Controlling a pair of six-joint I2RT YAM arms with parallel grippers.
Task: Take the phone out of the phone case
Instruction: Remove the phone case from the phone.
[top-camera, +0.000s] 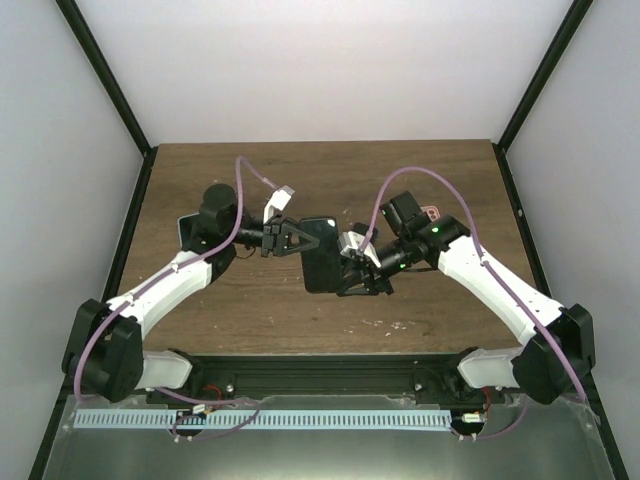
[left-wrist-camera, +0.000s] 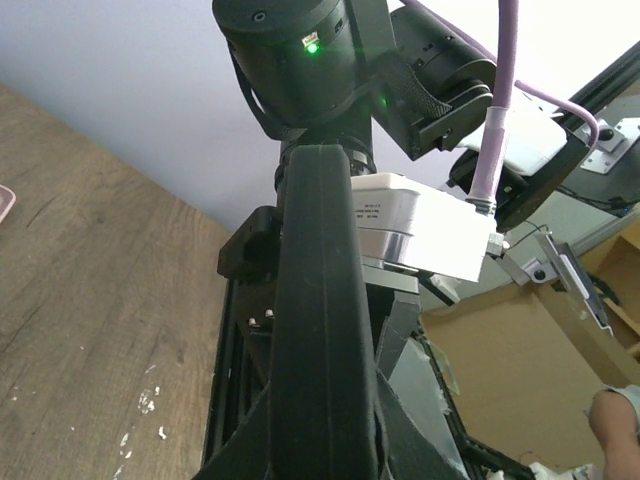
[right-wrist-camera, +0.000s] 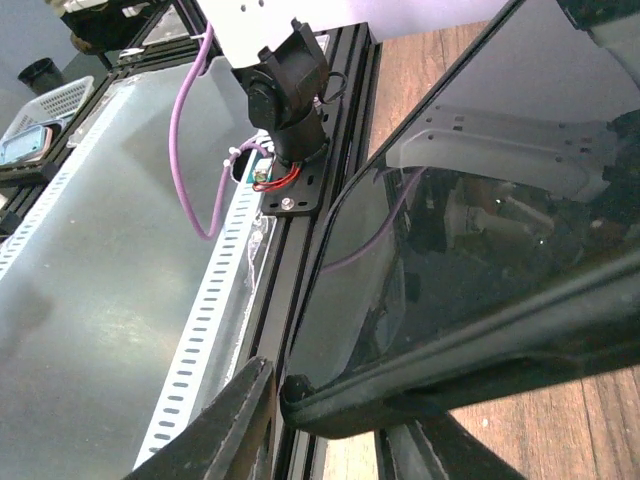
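The black phone (top-camera: 320, 255) in its black phone case (right-wrist-camera: 470, 370) hangs above the table's middle, held between both arms. My left gripper (top-camera: 290, 237) is shut on its far left edge. In the left wrist view the case's dark side (left-wrist-camera: 320, 300) runs up between my fingers (left-wrist-camera: 240, 450). My right gripper (top-camera: 352, 268) is at the phone's right side. In the right wrist view its jaws (right-wrist-camera: 330, 440) straddle a lower corner of the case (right-wrist-camera: 300, 395), and a thin gap shows beside the left finger (right-wrist-camera: 230, 420). The glass screen (right-wrist-camera: 450, 250) sits inside the rim.
A small pink object (top-camera: 432, 212) lies on the wooden table behind the right arm. White flecks (top-camera: 390, 325) dot the wood near the front. The black base rail (top-camera: 320, 375) and a white perforated strip (top-camera: 270, 420) run along the near edge. Black frame posts (top-camera: 110, 90) flank the table.
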